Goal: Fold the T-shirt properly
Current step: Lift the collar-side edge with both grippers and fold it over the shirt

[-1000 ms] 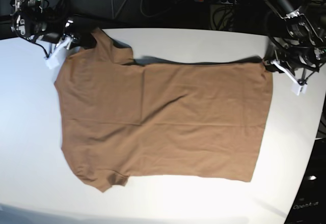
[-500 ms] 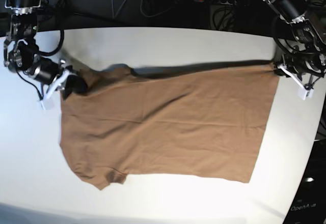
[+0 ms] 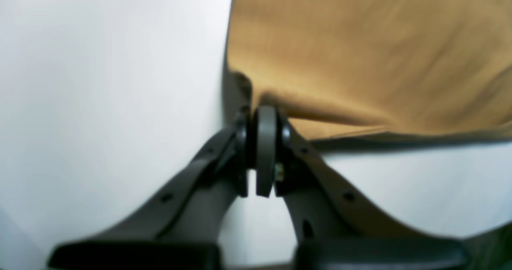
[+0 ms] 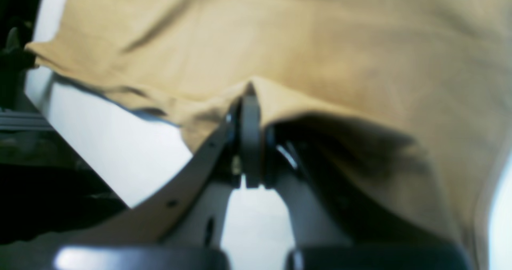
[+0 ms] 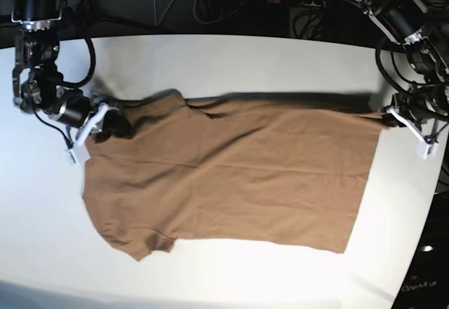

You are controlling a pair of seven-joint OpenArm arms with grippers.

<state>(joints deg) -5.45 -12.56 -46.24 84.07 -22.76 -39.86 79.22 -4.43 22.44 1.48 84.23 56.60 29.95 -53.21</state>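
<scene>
T-shirt [image 5: 231,175] edge pinched by both closed pincers.

The right gripper [image 5: 98,123] is held above the table at the left of the base view, its arm coming down from the top left corner and bending at the wrist so the jaws point toward the middle. In the right wrist view this gripper [image 4: 250,102] has its jaws pressed together, pinching a fold of the T-shirt [image 4: 320,42].

The left gripper [image 5: 393,118] is at the far right of the base view, its arm reaching down from the top right corner. In the left wrist view it [image 3: 262,116] also has its jaws closed tight, clamped on a corner of the T-shirt [image 3: 360,54].
</scene>
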